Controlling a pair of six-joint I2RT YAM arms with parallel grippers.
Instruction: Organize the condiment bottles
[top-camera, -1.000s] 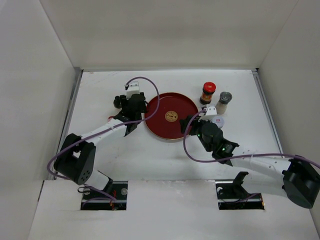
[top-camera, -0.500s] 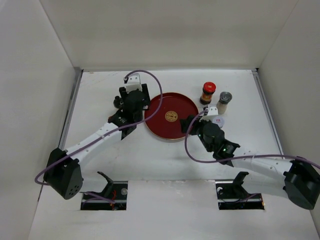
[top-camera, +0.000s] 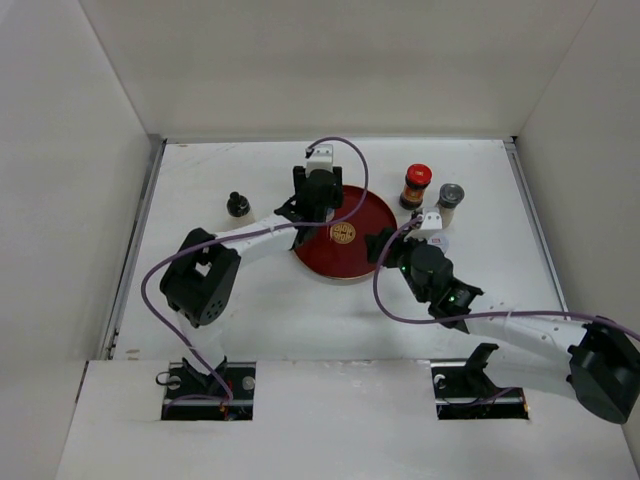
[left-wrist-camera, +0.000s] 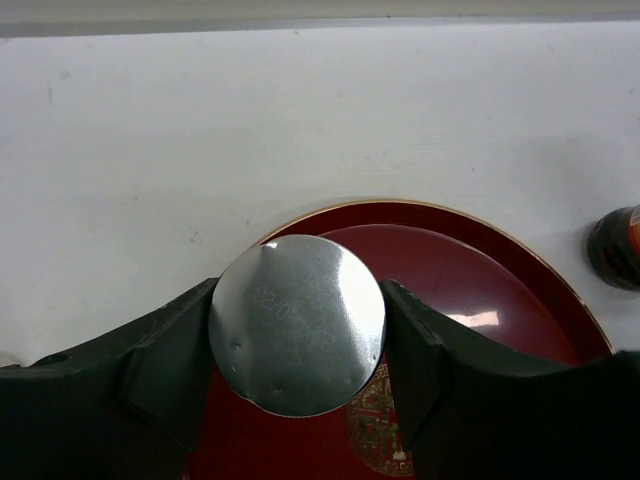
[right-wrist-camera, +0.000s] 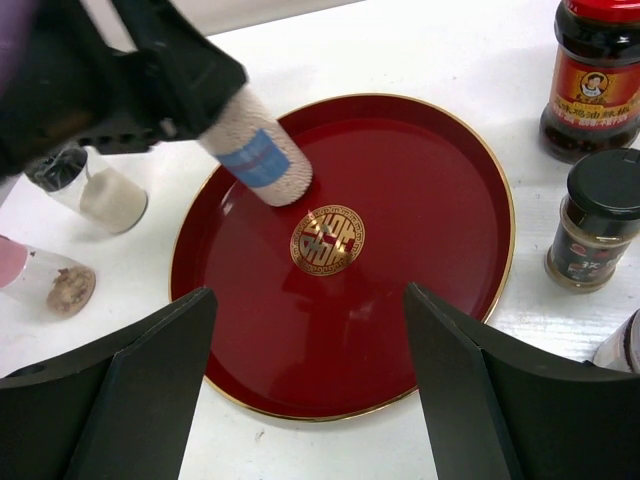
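Observation:
My left gripper (top-camera: 318, 205) is shut on the tall white bottle with the blue band (right-wrist-camera: 255, 152). It holds the bottle tilted, with the base at the red tray (right-wrist-camera: 420, 300), just left of the gold emblem. The bottle's silver end (left-wrist-camera: 297, 325) sits between the fingers. My right gripper (right-wrist-camera: 310, 300) is open and empty above the tray's right edge. A red-lidded dark jar (top-camera: 417, 185) and a dark-capped shaker (top-camera: 449, 198) stand right of the tray. A small black-capped bottle (top-camera: 238, 205) stands left of it.
In the right wrist view a pink-capped clear jar (right-wrist-camera: 40, 275) sits by the black-capped bottle (right-wrist-camera: 95, 190) left of the tray, and another jar's edge (right-wrist-camera: 625, 345) shows at the far right. White walls enclose the table on three sides.
My left arm has swung right with the white bottle, from beside the tray's left rim to over the tray. The black-capped bottle is now uncovered. The right gripper has barely moved.

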